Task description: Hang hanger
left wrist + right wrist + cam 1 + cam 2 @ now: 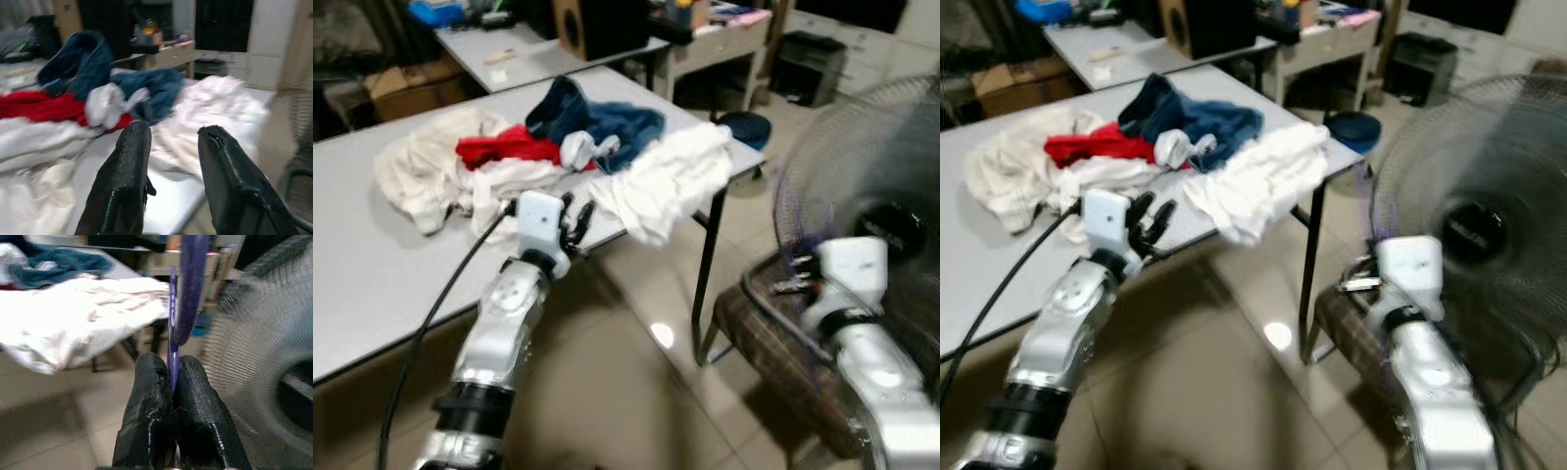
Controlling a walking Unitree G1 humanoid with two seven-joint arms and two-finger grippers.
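The left gripper sits near the worktop [372, 284], the right one by the fan: right gripper [172, 382] fingers pinch the purple hanger [188, 289], carrying it; left gripper [168, 161] spread open; next, I'd guess, finding a rail.

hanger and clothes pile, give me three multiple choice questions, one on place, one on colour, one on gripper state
1. Where does the white garment lie?
A. on the floor
B. draped over the table's edge
C. on the fan

2. What colour is the hanger in the right gripper?
A. purple
B. green
C. yellow

3. How is the left gripper?
A. shut on the red garment
B. shut on the hanger
C. open, holding nothing

Answers:
1 B, the head views show it spilling over the table's near corner.
2 A, the right wrist view shows a purple hanger pinched between the shut fingers.
3 C, the left wrist view shows its fingers apart with nothing between, pointed at the clothes.
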